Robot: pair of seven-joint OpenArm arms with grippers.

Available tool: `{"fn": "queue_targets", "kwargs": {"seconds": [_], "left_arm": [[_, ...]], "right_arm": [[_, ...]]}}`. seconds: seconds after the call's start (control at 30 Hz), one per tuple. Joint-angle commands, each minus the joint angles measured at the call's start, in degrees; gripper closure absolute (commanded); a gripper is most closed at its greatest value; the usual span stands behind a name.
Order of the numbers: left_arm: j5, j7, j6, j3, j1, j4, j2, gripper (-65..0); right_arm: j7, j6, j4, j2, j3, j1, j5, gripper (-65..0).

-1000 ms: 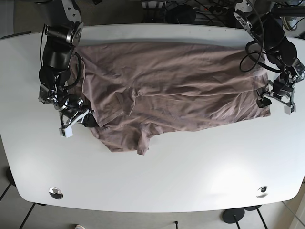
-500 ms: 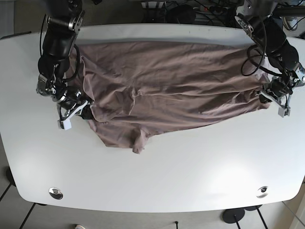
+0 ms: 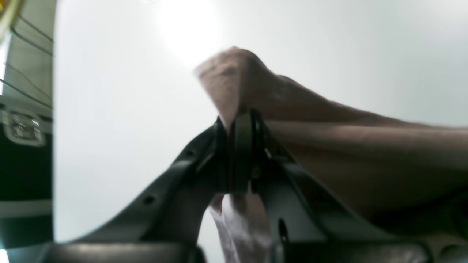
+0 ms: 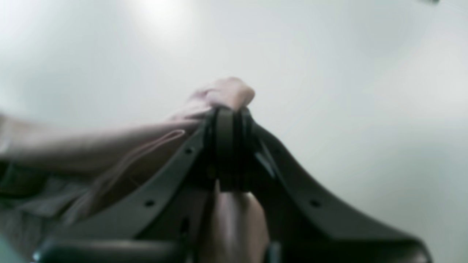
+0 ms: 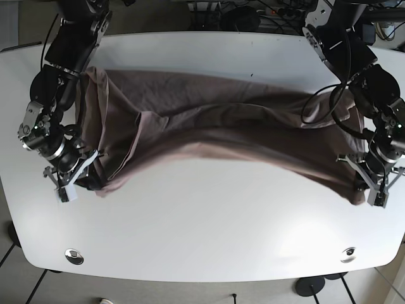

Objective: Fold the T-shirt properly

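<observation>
The T-shirt (image 5: 215,130) is mauve-brown and hangs stretched in a wrinkled band between both arms over the white table (image 5: 209,234). At the right of the base view, my left gripper (image 5: 369,188) is shut on the shirt's right end. The left wrist view shows the jaws of that gripper (image 3: 239,117) pinched on a fold of the T-shirt (image 3: 347,146). At the left, my right gripper (image 5: 81,182) is shut on the shirt's left end. In the right wrist view this gripper (image 4: 228,111) clamps a bunched piece of the T-shirt (image 4: 109,146).
Two round metal fittings (image 5: 74,256) (image 5: 348,254) sit near the table's front corners. Cables and equipment (image 5: 253,12) lie behind the back edge. Both arm bases stand at the back corners.
Both grippers have moved toward the table's front, holding the shirt's ends. The shirt, flat on the table before, is now pulled up into a stretched, sagging band.
</observation>
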State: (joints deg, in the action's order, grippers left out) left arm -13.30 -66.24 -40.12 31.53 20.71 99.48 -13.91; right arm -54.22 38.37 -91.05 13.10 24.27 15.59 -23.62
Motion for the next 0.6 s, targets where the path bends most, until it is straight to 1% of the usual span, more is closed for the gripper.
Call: {"fn": "queue_targets", "kwargs": {"seconds": [0.03, 0.1, 0.2, 0.27, 0.3, 0.33, 0.4, 0.5, 0.6], "left_arm": [[-0.55, 1.31, 0.16, -3.97, 7.91, -0.62, -1.08, 0.0], [-0.63, 1.4, 1.57, -5.81, 13.8, -3.26, -1.08, 0.0], [-0.55, 1.58, 2.45, -7.05, 24.08, -9.86, -1.25, 0.0], [-0.55, 1.58, 2.71, -8.28, 30.94, -14.16, -3.36, 0.0], [-0.63, 1.58, 2.71, -9.33, 34.1, -16.19, -4.33, 0.0], [-0.63, 2.55, 2.71, -10.91, 38.76, -19.17, -5.47, 0.0], [-0.81, 4.74, 2.71, -13.11, 43.25, -21.55, -6.79, 0.0], [-0.9, 5.09, 2.45, -14.17, 47.82, -21.81, -8.73, 0.0], [-0.99, 4.92, 2.27, -14.08, 44.65, -21.02, -9.34, 0.0]], "right_arm": [[-2.44, -0.26, 0.54, 2.5, 0.3, 7.66, -0.6, -2.2], [-4.11, -0.26, 2.65, 3.29, 0.39, 13.72, -0.6, -2.2], [-4.2, -0.26, 8.45, 5.31, 0.12, 23.57, -0.6, -2.2], [-4.2, -0.26, 13.46, 7.07, -0.05, 31.22, -0.6, -2.2], [-4.2, -0.26, 16.01, 7.95, -1.11, 35.17, -0.6, -2.2], [-4.03, -0.26, 20.32, 9.89, -4.1, 41.5, -0.6, -2.2], [-3.85, -0.26, 24.19, 11.38, -7.35, 48.54, -0.96, -2.2], [-4.11, -0.26, 24.63, 11.64, -7.79, 53.2, -0.69, -2.2], [-4.82, -0.26, 22.25, 11.38, -7.61, 49.33, -1.04, -2.2]]}}
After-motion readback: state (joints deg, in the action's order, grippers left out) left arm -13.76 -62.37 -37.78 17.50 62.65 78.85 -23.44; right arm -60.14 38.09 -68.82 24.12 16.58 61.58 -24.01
